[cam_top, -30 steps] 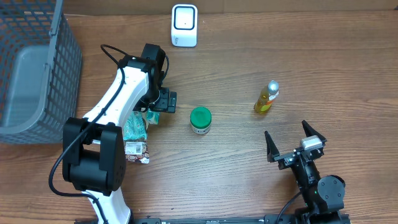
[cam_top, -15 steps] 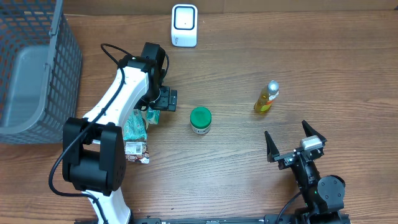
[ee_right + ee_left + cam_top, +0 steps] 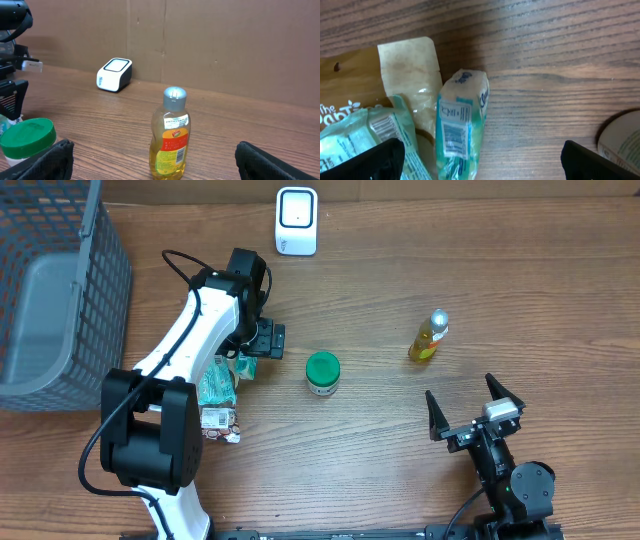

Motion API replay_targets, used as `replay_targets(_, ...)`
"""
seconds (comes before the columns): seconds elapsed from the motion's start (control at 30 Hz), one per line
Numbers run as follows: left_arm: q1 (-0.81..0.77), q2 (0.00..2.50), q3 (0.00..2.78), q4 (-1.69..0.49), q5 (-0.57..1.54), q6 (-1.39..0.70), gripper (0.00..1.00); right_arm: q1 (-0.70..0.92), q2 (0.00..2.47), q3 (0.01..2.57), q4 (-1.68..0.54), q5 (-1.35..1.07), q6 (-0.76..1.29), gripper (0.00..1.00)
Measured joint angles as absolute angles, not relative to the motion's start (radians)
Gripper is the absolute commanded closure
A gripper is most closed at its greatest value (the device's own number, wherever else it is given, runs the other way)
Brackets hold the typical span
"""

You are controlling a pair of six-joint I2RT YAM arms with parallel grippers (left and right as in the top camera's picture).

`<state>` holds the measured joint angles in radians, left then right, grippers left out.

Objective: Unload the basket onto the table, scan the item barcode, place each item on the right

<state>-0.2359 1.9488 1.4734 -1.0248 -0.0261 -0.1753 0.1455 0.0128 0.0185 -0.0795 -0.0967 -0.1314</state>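
Observation:
A small teal packet (image 3: pixel 460 125) lies on the wood with a barcode label facing up; overhead the teal packets (image 3: pixel 216 380) lie beside the left arm. My left gripper (image 3: pixel 482 162) hovers open right above the small one, one finger on each side, nothing held; overhead the left gripper (image 3: pixel 256 354) is left of the green-lidded jar (image 3: pixel 322 372). The white scanner (image 3: pixel 297 221) stands at the table's far edge. My right gripper (image 3: pixel 470 416) rests open near the front right, facing a yellow bottle (image 3: pixel 171 135) that stands upright.
A brown packet (image 3: pixel 355 80) and a second teal packet (image 3: pixel 367 132) lie left of the small one. Another wrapped packet (image 3: pixel 220 423) lies nearer the front. A grey wire basket (image 3: pixel 50 290) fills the far left. The jar's rim (image 3: pixel 622 145) shows at right.

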Motion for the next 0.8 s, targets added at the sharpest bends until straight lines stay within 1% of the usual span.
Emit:
replay_targets(0.4, -0.236, 1.949, 1.378, -0.926, -0.049, -0.175, 0.0, 0.146, 0.013, 0.019, -0.08, -0.097, -0.131, 0.0)
replay_targets(0.73, -0.236, 1.949, 1.35, -0.905, -0.049, -0.149, 0.0, 0.145, 0.013, 0.019, -0.079, -0.097, -0.131, 0.0)
replay_targets(0.8, -0.236, 1.949, 1.349, -0.897, -0.049, -0.149, 0.02, 0.145, 0.013, 0.019, -0.08, -0.097, -0.131, 0.0)
